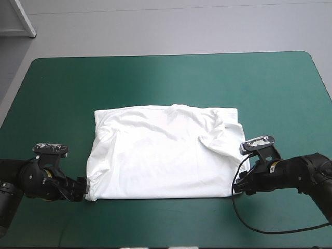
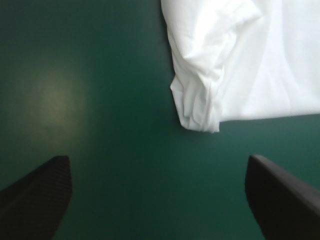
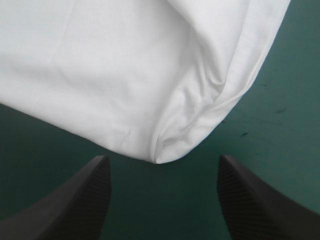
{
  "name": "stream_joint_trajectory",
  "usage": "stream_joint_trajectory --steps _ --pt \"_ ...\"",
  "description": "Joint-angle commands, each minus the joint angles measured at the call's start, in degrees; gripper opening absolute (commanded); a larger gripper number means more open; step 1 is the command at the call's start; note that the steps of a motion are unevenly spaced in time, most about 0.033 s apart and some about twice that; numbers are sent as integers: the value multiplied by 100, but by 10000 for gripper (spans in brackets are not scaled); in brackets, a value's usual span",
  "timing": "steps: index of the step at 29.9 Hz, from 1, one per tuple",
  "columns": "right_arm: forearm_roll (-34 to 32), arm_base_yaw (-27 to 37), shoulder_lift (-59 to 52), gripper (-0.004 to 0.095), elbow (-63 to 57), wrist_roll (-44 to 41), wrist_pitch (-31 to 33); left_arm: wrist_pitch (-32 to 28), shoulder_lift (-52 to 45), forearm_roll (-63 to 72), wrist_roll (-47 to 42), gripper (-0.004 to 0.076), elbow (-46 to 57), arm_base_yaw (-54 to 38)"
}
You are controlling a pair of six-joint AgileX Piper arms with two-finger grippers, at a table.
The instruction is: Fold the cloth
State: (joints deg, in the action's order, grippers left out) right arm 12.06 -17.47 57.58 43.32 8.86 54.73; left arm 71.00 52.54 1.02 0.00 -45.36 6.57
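The white T-shirt (image 1: 166, 153) lies folded to a broad rectangle in the middle of the teal-green table, with creases near its right side. My left gripper (image 1: 83, 193) hovers above the table at the shirt's near left corner. In the left wrist view that bunched corner (image 2: 200, 107) lies just ahead of the left gripper (image 2: 160, 192), whose black fingers stand wide apart with only the cover between them. My right gripper (image 1: 236, 188) sits at the near right corner. Its fingers are open in the right wrist view, and the folded corner tip (image 3: 165, 150) lies just ahead of the right gripper (image 3: 164, 187).
Bare teal-green cover (image 1: 166, 83) stretches beyond the shirt to the table's far edge and out to both sides. A narrower strip of cover runs along the near edge (image 1: 166, 228).
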Motion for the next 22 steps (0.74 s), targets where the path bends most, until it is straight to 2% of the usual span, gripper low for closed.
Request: stream_joint_trajectory --steps 1,10,15,22 --pt "128 1 -86 581 129 15 -230 -390 -35 292 -69 683 208 55" --pt "117 1 -86 580 129 58 -256 -1133 446 382 -57 675 576 364" --pt "117 1 -86 580 129 72 -245 -1649 1129 382 -57 603 576 747" --pt "117 1 -86 581 129 72 -34 -1856 2068 346 -216 470 576 1063"
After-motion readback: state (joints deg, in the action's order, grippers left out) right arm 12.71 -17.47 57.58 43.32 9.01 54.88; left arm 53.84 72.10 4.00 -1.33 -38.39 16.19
